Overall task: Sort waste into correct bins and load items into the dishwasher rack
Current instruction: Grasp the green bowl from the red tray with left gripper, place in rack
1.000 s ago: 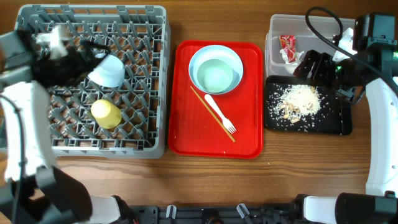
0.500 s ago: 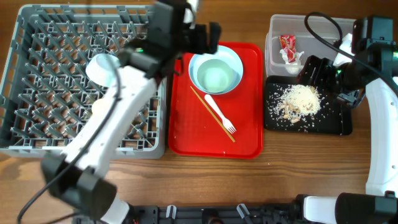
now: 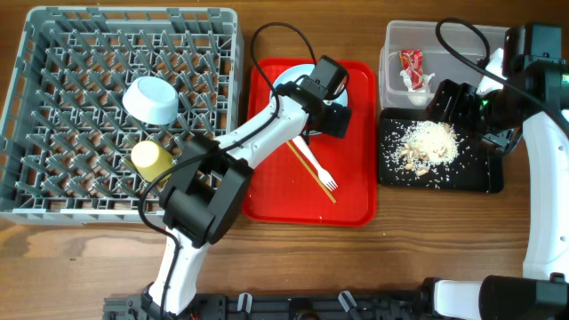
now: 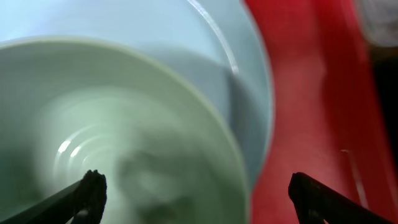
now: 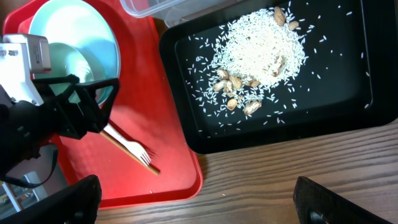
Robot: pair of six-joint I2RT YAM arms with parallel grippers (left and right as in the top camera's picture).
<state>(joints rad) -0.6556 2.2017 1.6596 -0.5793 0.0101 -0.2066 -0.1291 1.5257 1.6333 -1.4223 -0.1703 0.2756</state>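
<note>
My left gripper (image 3: 332,116) is open over the red serving tray (image 3: 267,191). In the left wrist view its fingers (image 4: 202,199) straddle the rim of a mint bowl (image 4: 112,143) that sits in a pale plate (image 4: 186,43). The bowl also shows in the right wrist view (image 5: 81,43). A white fork (image 3: 318,171) and a wooden stick (image 3: 298,156) lie on the red tray. The grey rack (image 3: 227,116) holds another bowl (image 3: 151,100) and a yellow cup (image 3: 151,160). My right gripper (image 3: 444,100) is open and empty above the black tray (image 3: 471,173) of rice and nuts.
The clear tub (image 3: 444,40) at the back right holds the red-and-white wrapper (image 3: 411,64). The right wrist view shows bare wooden table (image 5: 280,180) in front of the black tray. The left arm lies across the red tray's left side.
My left arm has swung from the rack to the red tray and come down over the bowl there. The other bowl stays in the rack. The right arm has not moved.
</note>
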